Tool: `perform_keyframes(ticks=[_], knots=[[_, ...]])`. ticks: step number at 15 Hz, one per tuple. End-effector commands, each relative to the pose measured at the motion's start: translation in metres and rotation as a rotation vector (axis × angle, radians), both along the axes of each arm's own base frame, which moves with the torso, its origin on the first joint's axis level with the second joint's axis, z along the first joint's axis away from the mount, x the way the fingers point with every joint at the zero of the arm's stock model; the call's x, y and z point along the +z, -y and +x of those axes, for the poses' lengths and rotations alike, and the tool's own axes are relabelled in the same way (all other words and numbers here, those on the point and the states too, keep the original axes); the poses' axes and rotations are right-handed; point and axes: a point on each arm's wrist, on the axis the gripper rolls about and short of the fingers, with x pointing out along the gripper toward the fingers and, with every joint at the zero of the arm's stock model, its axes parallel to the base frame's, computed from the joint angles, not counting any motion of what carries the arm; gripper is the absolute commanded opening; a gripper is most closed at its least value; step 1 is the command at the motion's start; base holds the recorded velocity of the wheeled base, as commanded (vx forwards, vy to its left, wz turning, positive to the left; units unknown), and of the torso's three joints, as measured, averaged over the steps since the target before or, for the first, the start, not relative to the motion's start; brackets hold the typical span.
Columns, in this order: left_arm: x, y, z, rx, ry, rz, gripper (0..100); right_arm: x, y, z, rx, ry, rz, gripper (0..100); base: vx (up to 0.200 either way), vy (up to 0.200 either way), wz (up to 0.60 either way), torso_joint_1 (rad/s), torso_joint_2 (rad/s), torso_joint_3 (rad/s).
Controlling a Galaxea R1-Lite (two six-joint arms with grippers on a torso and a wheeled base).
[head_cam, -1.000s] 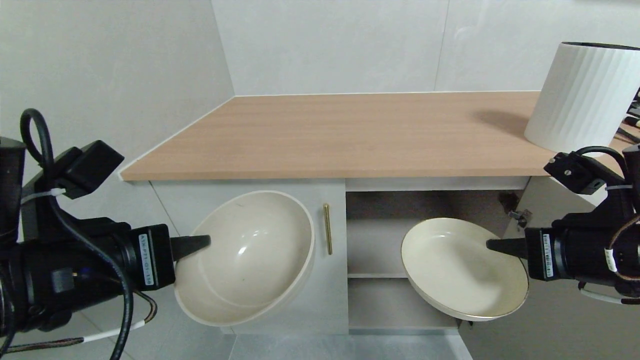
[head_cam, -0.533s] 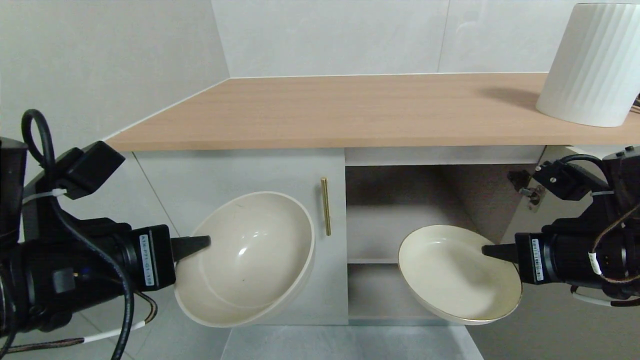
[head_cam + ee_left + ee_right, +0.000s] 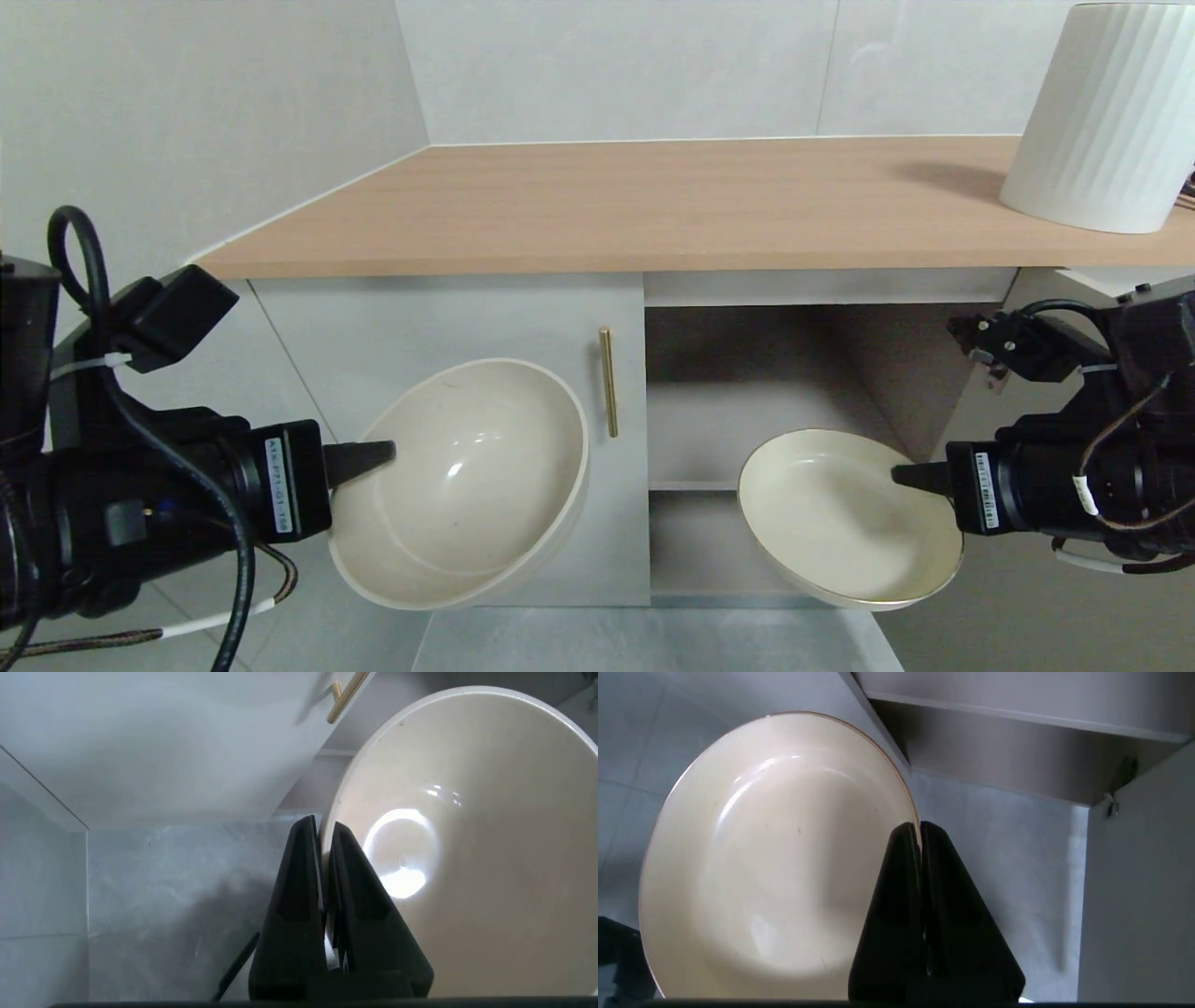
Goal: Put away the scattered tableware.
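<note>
My left gripper (image 3: 373, 457) is shut on the rim of a large cream bowl (image 3: 467, 485), held tilted in front of the closed left cabinet door (image 3: 448, 317). In the left wrist view the bowl (image 3: 467, 840) stands beside the pinching left gripper (image 3: 324, 840). My right gripper (image 3: 910, 474) is shut on the rim of a shallow cream plate (image 3: 840, 518), held tilted before the open right compartment (image 3: 747, 373) of the cabinet. The right wrist view has the plate (image 3: 775, 859) clamped at its edge by the right gripper (image 3: 920, 845).
A wooden countertop (image 3: 653, 205) runs above the cabinet, with a white ribbed lampshade-like cylinder (image 3: 1102, 112) at its right end. A brass handle (image 3: 607, 383) is on the closed door. Inside the open compartment is a shelf (image 3: 691, 486); its door (image 3: 990, 392) swings right. Grey floor lies below.
The head camera dropped during the first half second, raising the counter in view. The right gripper and plate shifted slightly left and lower relative to the cabinet. The left gripper and bowl held still.
</note>
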Motion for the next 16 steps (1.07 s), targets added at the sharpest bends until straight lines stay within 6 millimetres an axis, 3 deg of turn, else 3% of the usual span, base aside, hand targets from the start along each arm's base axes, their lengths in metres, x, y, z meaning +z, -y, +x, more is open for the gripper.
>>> perform_keyframes(ticks=[1,6,7,9,12,16], knots=[[-0.001,0.000,0.000,0.000,-0.004,0.003,0,-0.012,-0.006,0.009,0.001,-0.046,-0.027,0,0.000,0.000,0.00,0.000,0.00,0.000],[-0.003,0.001,0.001,-0.001,-0.012,0.007,0,-0.058,-0.029,0.049,-0.001,-0.171,-0.106,0,0.000,0.000,0.00,0.000,0.00,0.000],[-0.003,0.001,0.002,-0.002,-0.013,0.008,0,-0.086,-0.038,0.069,-0.064,-0.202,-0.128,0,0.000,0.000,0.00,0.000,0.00,0.000],[-0.003,0.001,0.002,-0.002,-0.015,0.008,0,-0.119,-0.047,0.100,-0.197,-0.197,-0.113,0,0.000,0.000,0.00,0.000,0.00,0.000],[-0.005,0.002,0.003,-0.002,-0.020,0.012,0,-0.161,-0.048,0.130,-0.329,-0.158,-0.116,0,0.000,0.000,0.00,0.000,0.00,0.000],[-0.005,0.003,0.003,-0.004,-0.020,0.012,0,-0.189,-0.043,0.161,-0.432,-0.076,-0.106,0,0.000,0.000,0.00,0.000,0.00,0.000]])
